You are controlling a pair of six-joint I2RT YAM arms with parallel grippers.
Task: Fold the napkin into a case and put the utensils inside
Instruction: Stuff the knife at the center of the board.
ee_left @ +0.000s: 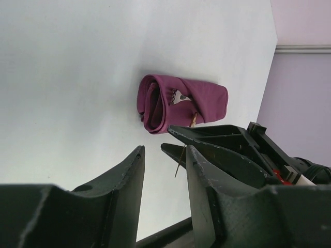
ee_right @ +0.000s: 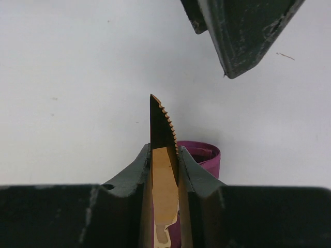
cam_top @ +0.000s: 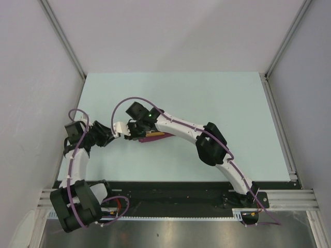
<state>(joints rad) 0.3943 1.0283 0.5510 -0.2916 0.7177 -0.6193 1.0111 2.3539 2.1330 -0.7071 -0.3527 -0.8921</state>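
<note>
The case (ee_left: 204, 101), a short roll of plum-magenta cloth, is seen lying on the pale table (ee_left: 67, 77) just right of centre in the left wrist view. In the overhead view it is found a little left of the middle of the frame, largely hidden under the right wrist and gripper. A silver utensil (ee_left: 179, 96) appears to be tucked under a fold of it, with only the tined end shown against the cloth, so one piece is judged to be stowed already. The golden knife (ee_right: 161, 129) is not seen fully inside. In the right wrist view it is clamped by its narrow edges between the jaws of the right gripper (ee_right: 164, 155), its flat face turned to the camera and its serrated blade pointed up the frame past the fingertips. The rounded end of the case is shown just behind it at lower right. This hold is judged to be chosen so that the knife cannot swing and is kept in line with the pocket while it is fed in; whether its handle end lies within the cloth cannot be told. The left gripper (ee_left: 165, 178) is held low near the case with its jaws apart and nothing between them. One of its fingers (ee_right: 243, 31) is seen at the upper right of the right wrist view, close to the knife tip, a placing judged to suit steadying the cloth.
</note>
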